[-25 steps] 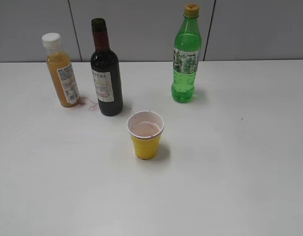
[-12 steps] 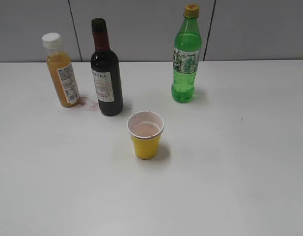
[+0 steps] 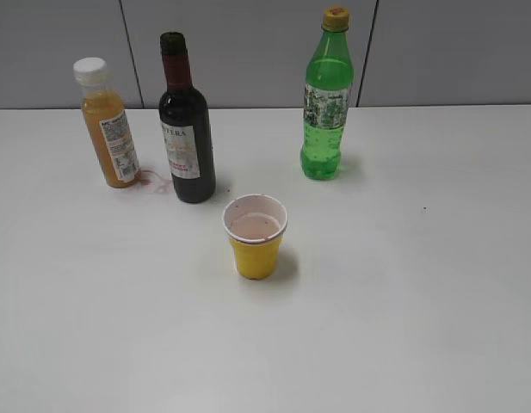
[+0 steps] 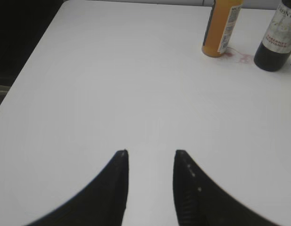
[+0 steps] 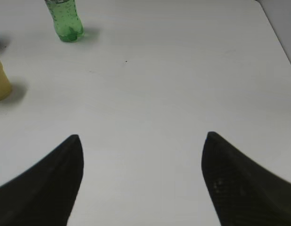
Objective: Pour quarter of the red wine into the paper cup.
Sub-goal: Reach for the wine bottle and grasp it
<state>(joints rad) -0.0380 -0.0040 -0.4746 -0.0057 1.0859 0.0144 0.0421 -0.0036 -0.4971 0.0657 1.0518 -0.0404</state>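
The wine bottle [image 3: 186, 129] stands upright on the white table [image 3: 420, 284], uncapped at its dark neck, with a small reddish stain [image 3: 155, 181] on the table at its left side. The yellow paper cup [image 3: 255, 235] sits just in front and to the right of it, apart from the bottle, holding a shallow pinkish layer of liquid at its bottom. An orange juice bottle [image 3: 108, 123] with a white cap stands left of the wine, a green soda bottle [image 3: 326, 95] well to the right and further back. No arm appears in the exterior view. In the left wrist view the left gripper [image 4: 150, 157] hangs over bare table, jaws moderately apart and empty, the wine bottle far ahead at right. In the right wrist view the right gripper [image 5: 143, 141] is spread wide, also empty. The task appears either at its start or between steps. The next move would call for grasping the wine bottle around its body, lifting it, and tilting its mouth over the cup.
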